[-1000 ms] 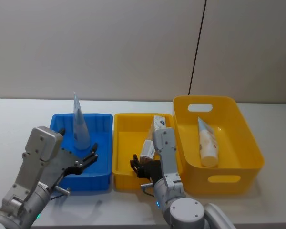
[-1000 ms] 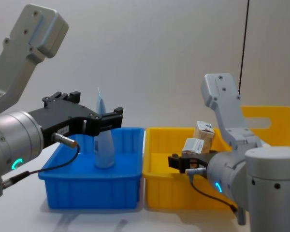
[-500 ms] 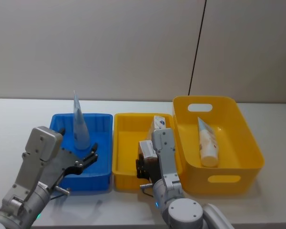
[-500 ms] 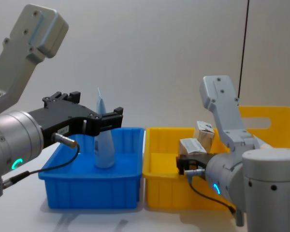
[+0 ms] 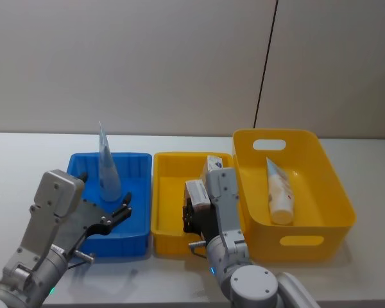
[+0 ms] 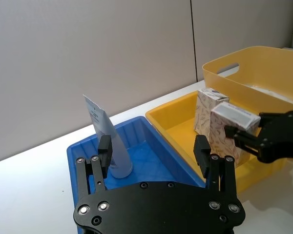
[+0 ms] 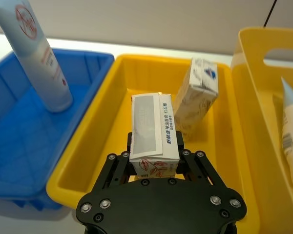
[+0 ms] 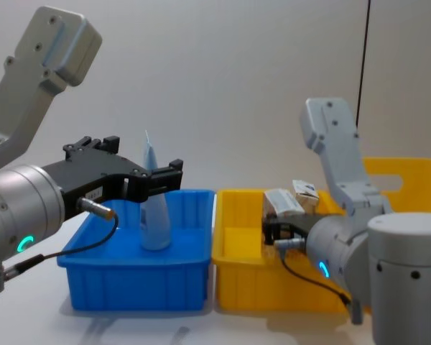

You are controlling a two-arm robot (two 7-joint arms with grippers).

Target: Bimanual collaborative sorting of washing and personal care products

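White-orange cardboard carton point(image 7: 154, 134): pinched in your right gripper point(image 7: 155, 163), long axis near upright, above low yellow plastic bin point(image 7: 100, 134); left gripper point(image 6: 154, 158) spread.

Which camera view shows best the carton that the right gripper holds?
The right wrist view: the held carton faces the camera, above the right gripper. The head view shows it partly behind the arm. The chest view shows it from the side. The left wrist view shows it farther off.
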